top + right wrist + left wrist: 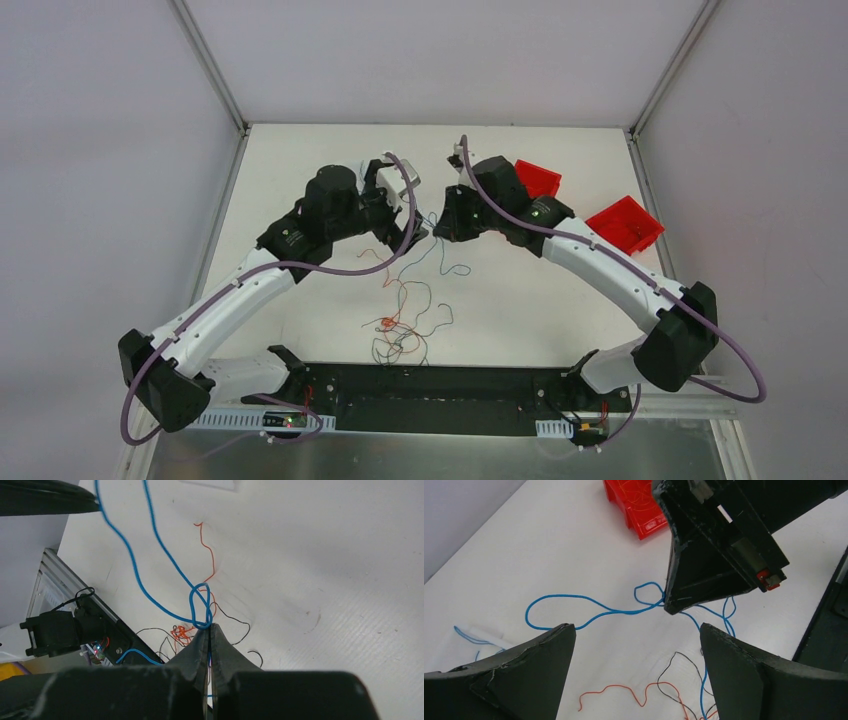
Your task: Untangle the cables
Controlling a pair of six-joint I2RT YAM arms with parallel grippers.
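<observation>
The cables (403, 318) lie as thin blue, orange and black strands in a loose tangle at the table's middle front. My right gripper (210, 626) is shut on a blue cable (199, 599), pinching it at a small loop well above the table. In the left wrist view the same blue cable (574, 599) runs off leftward from the right gripper's tip (673, 608). My left gripper (636, 626) is wide open just in front of that tip, with nothing between its fingers. Below it lie an orange strand (624, 687) and a black strand (672, 666).
Two red bins (538, 178) (625, 222) stand at the back right, behind the right arm. A knotted orange bunch (182, 632) lies near the black base rail (440, 395) at the table's front edge. Grey walls enclose the table on three sides.
</observation>
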